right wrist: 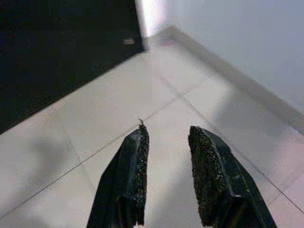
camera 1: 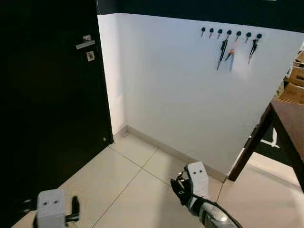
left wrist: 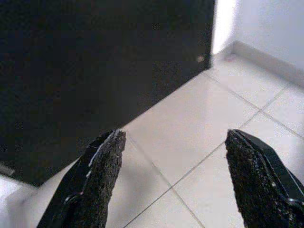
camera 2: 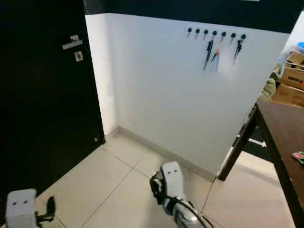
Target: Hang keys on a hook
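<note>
My left fingers [left wrist: 92, 183] are spread wide with nothing between them, and my right fingers [right wrist: 130, 173] stand only a narrow gap apart, also holding nothing; both pairs point mostly forward and only slightly down, over the pale tiled floor [camera 1: 118, 185]; my left gripper [camera 1: 71, 213] hangs low at about seven o'clock in my head view, close to the black door [camera 1: 47, 109]; my right gripper [camera 1: 181, 190] hangs low at about five o'clock, over the tiles near the skirting of the white wall [camera 1: 190, 104]; the row of dark hooks [camera 1: 230, 33] sits high on that wall at about one o'clock, well away from both grippers; a dark bunch of keys [camera 1: 222, 51] hangs from one of the middle hooks, an orange-tagged bunch [camera 1: 230, 53] hangs just beside it, and another dark bunch [camera 1: 253, 48] hangs nearer the right end; the door carries a silver handle [camera 1: 85, 44] at about eleven o'clock; a dark wooden table [camera 1: 289, 123] juts in at about three o'clock, with cardboard boxes [camera 1: 297, 78] beyond it
</note>
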Robot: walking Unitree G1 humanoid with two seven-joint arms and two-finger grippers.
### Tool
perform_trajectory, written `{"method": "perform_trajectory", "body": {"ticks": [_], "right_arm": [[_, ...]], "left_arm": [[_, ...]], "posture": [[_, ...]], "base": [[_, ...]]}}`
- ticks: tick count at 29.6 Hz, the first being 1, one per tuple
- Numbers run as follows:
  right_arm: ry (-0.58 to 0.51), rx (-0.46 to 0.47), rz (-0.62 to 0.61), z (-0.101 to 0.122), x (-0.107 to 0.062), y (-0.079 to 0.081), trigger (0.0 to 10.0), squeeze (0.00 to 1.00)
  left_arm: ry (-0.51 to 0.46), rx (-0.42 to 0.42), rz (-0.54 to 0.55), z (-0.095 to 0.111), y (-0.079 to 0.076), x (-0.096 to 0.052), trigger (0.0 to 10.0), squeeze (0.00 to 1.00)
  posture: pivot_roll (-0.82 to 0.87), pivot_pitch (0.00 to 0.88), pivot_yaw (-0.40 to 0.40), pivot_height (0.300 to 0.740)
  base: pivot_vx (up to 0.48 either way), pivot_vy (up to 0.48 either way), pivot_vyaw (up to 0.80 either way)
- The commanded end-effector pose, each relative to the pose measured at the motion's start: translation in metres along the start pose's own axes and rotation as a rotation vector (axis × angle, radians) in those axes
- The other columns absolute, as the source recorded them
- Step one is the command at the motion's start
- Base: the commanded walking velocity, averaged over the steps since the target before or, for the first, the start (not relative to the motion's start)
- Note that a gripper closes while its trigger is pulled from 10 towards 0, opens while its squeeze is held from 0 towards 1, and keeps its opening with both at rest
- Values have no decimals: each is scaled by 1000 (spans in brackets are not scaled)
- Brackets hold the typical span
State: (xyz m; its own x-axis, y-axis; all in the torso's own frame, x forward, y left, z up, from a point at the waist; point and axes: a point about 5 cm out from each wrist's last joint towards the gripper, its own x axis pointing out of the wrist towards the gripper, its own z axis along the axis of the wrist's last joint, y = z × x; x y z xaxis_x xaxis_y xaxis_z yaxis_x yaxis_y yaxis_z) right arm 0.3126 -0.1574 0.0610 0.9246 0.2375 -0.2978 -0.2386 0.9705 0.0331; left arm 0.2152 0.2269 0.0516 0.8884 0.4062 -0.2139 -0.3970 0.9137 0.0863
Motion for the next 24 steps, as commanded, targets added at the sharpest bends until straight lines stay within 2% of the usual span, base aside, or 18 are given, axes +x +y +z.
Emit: {"method": "perform_trajectory", "body": {"ticks": [1, 2, 3, 5, 7, 10, 12, 15, 18, 24], "right_arm": [[66, 40, -54, -18, 1, -9, 10000, 0], [86, 47, -69, -22, 1, -12, 10000, 0], [164, 28, -79, -39, -1, -14, 10000, 0], [270, -41, -64, -66, -8, -11, 10000, 0], [314, -82, -30, -80, -14, -3, 10000, 0], [330, -94, -26, -86, -17, 0, 10000, 0], [401, -143, -14, -100, -23, 2, 10000, 0], [446, -140, -4, -105, -25, 3, 10000, 0], [395, -146, -15, -102, -21, 1, 10000, 0], [409, -161, -20, -107, -25, -5, 10000, 0]], "left_arm": [[84, -8, -2, -24, 6, 1, 10000, 0], [105, -5, -6, -30, 7, 3, 10000, 0], [181, -8, -32, -49, 3, 2, 10000, 0], [303, 12, -101, -78, -8, -7, 10000, 0], [389, 12, -177, -93, -17, -15, 10000, 0], [387, -2, -159, -92, -16, -15, 10000, 0], [380, 4, -153, -90, -15, -12, 10000, 0], [399, 13, -177, -92, -18, -12, 10000, 0], [397, 38, -186, -97, -21, -9, 10000, 0], [427, 21, -190, -104, -21, -7, 10000, 0]], "posture": [[-152, 17, 68, 740], [-152, 17, 68, 740], [-152, 18, 65, 740], [-152, 18, 65, 740], [-148, 25, 66, 740], [-153, 32, 68, 740], [-145, 38, 64, 740], [-145, 38, 64, 740], [-154, 39, 57, 740], [-154, 39, 57, 740]], "base": [[0, 0, 0], [0, 0, 0], [0, 0, 0], [0, 0, 0], [0, 0, 0], [0, 0, 0], [0, 0, 0], [0, 0, 0], [0, 0, 0], [0, 0, 0]]}}
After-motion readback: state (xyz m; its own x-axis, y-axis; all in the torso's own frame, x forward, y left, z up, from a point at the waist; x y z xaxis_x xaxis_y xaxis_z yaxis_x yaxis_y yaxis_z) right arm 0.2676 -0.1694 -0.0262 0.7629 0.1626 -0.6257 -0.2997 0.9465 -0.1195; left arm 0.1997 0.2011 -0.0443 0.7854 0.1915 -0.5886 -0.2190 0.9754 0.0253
